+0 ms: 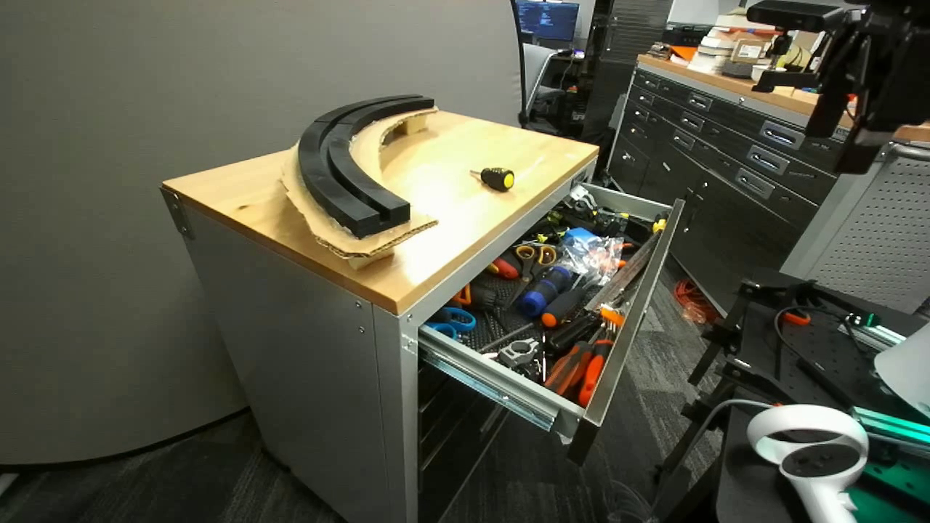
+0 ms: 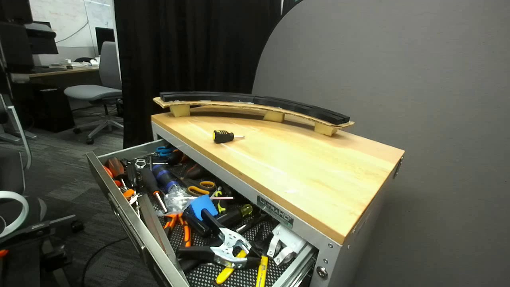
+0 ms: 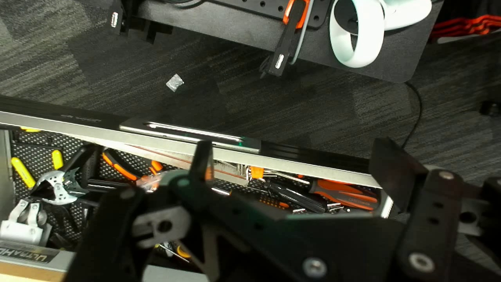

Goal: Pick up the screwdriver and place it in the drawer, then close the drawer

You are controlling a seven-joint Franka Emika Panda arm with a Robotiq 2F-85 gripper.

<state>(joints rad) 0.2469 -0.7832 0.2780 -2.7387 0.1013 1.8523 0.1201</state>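
The small stubby screwdriver (image 1: 497, 179), black with a yellow end, lies on the cabinet's wooden top near the edge above the drawer. It also shows in an exterior view (image 2: 223, 136), and is out of view in the wrist view. The drawer (image 1: 639, 301) is pulled open and full of tools; its silver front edge shows in an exterior view (image 2: 119, 207) and in the wrist view (image 3: 289, 161). My gripper (image 1: 810, 120) is high at the upper right, away from the screwdriver. In the wrist view its fingers (image 3: 297, 160) are wide apart with nothing between them, above the drawer's front edge.
A black curved piece (image 1: 349, 167) on cardboard (image 2: 279, 113) stands on blocks along the back of the wooden top (image 2: 303, 171). A black table with a white controller (image 1: 810, 436) stands before the drawer. A dark cabinet (image 1: 726, 138) stands behind.
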